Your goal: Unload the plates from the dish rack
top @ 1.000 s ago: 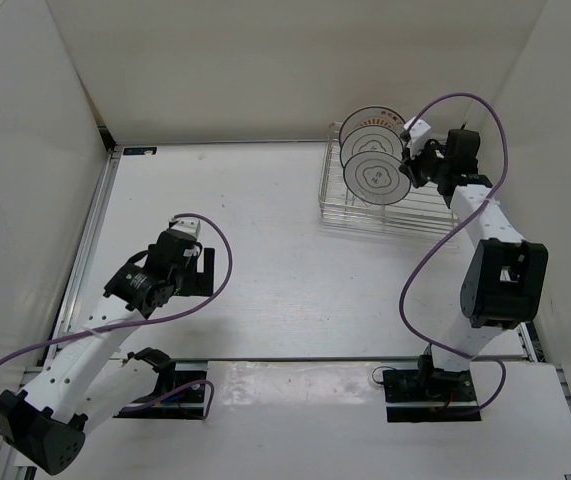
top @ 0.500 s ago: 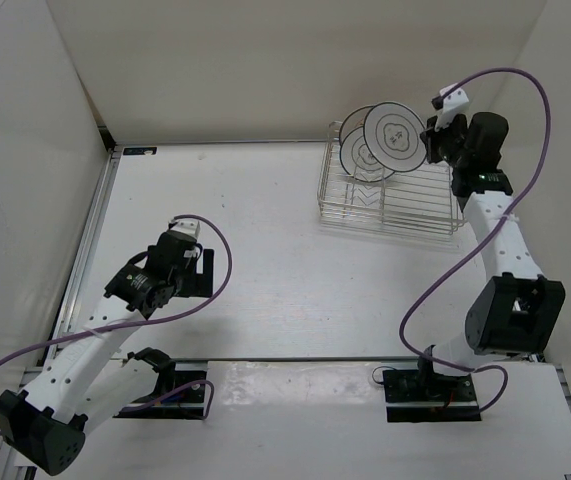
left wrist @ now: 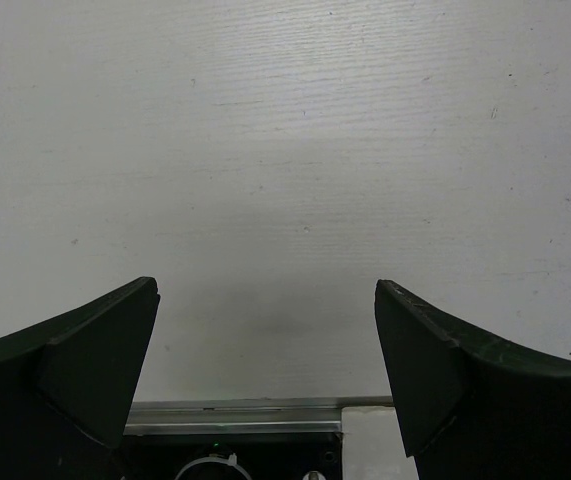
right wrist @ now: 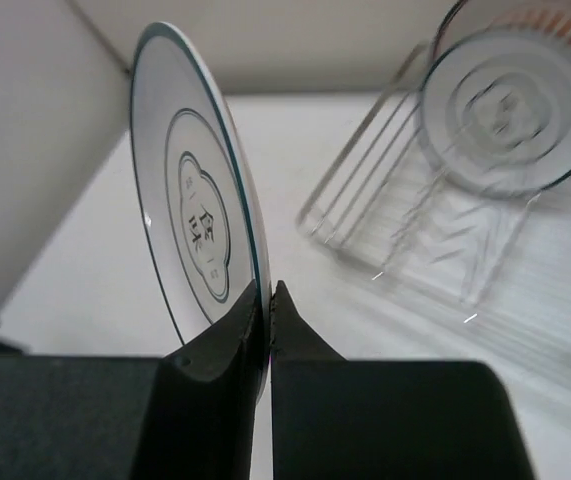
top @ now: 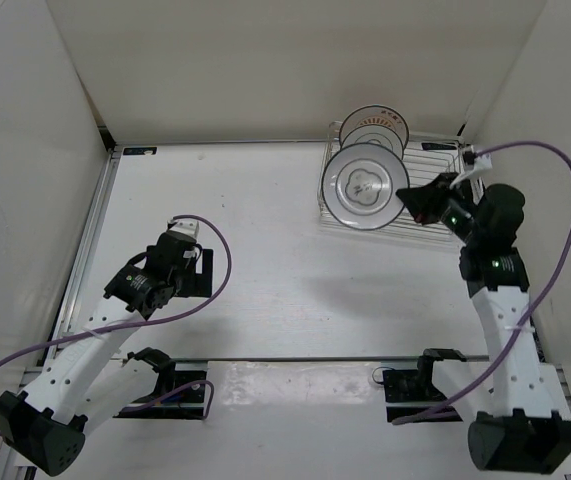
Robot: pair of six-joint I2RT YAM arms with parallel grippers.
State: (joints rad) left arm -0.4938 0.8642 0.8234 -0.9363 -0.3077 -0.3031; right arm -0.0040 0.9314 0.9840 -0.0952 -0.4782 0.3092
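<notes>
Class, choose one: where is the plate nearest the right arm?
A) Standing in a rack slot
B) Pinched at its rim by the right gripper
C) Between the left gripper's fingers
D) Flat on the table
B: in the right wrist view the right gripper is shut on the rim of the plate, apart from the dish rack.

white links (top: 90,355), black joints (top: 35,432), black end effectors (top: 201,270) (top: 411,198) and looping purple cables (top: 565,170).

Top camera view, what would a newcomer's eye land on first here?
The white plate pinched by its rim in the right gripper, held on edge, clear of the rack. Behind it, two more plates stand in the rack, and the left gripper hangs open over the table.
</notes>
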